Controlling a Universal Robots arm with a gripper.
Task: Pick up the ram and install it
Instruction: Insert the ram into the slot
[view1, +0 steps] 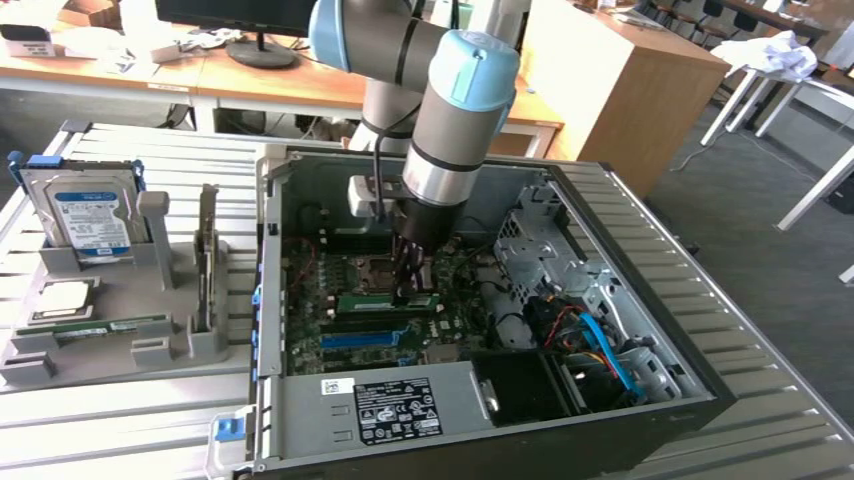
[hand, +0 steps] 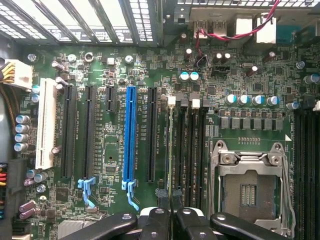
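The exterior view was taken up by an open computer case (view1: 674, 385) lying on a slatted metal table (view1: 120, 430), with the arm reaching down into it. The gripper (view1: 408, 283) was lowered over the motherboard (view1: 380, 330), just above the memory slots, and a green stick, judged to be the ram (view1: 387, 301), was seen lying along a slot directly under the fingertips. To the exterior view's left, a grey holder (view1: 134, 345) carried a hard drive (view1: 83, 222) standing upright and a processor chip (view1: 64, 298) laid flat, presumably kept apart there so that each part could be reached singly.

In the wrist view, the board was looked at straight down. The fingers (hand: 159, 222) were drawn nearly together, and the thin edge of the ram (hand: 171, 150) was seen running away from them inside the first memory slot, beside the empty slots (hand: 192, 150) and the bare processor socket (hand: 248, 187). The jaws were thus clenched on or pressed against the stick's upper edge; which of the two could not be told. The stick stood upright, as seating in the slot requires.
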